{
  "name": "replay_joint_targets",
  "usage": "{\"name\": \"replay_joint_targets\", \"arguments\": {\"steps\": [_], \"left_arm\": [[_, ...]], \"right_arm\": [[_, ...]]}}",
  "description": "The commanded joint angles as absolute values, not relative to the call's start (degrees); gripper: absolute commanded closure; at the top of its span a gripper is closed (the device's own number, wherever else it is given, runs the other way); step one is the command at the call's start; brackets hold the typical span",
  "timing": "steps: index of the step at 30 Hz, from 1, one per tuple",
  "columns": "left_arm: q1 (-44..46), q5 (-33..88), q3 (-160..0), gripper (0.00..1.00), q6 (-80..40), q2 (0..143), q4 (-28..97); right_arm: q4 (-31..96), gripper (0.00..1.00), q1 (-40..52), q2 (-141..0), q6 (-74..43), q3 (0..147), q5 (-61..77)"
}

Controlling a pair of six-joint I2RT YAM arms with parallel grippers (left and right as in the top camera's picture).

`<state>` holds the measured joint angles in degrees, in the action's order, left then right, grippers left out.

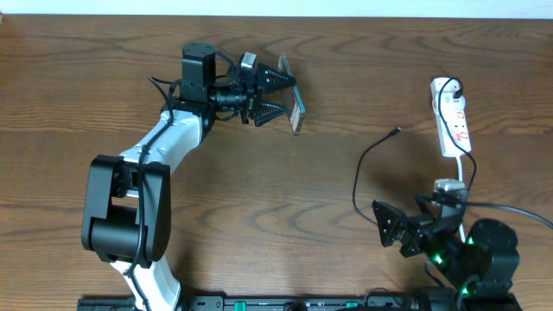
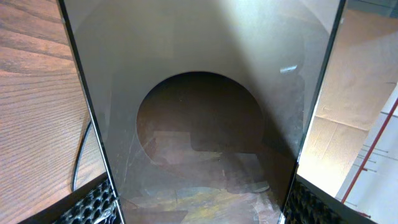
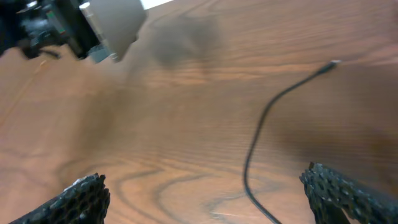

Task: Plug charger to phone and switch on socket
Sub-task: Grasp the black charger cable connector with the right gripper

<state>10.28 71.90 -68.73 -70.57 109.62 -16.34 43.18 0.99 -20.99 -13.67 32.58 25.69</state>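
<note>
My left gripper is shut on the phone and holds it on edge at the back of the table. In the left wrist view the phone's shiny face fills the picture between the fingers. The charger cable lies on the table right of centre, its small connector loose. Its black plug sits in the far end of the white socket. My right gripper is open and empty at the front right; the cable runs between its fingers, lower down on the table.
The socket's white cord runs toward the right arm's base. The left arm stands at the front left. A thicker black robot cable leaves at the right edge.
</note>
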Motion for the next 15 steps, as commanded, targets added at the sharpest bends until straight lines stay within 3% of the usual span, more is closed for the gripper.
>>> {"name": "replay_joint_targets", "arguments": {"steps": [1, 5, 15], "left_arm": [[10.0, 74.1, -70.8, 0.46, -71.8, 108.5, -16.8], [10.0, 73.8, -70.8, 0.46, -74.0, 108.5, -16.9], [10.0, 72.8, -70.8, 0.46, -74.5, 108.5, -16.9]], "right_arm": [[41.9, 0.01, 1.6, -24.1, -9.9, 34.0, 36.4], [36.9, 0.01, 1.6, -27.0, -8.1, 34.0, 47.9], [23.5, 0.01, 1.6, -31.0, -9.8, 34.0, 48.2]]}}
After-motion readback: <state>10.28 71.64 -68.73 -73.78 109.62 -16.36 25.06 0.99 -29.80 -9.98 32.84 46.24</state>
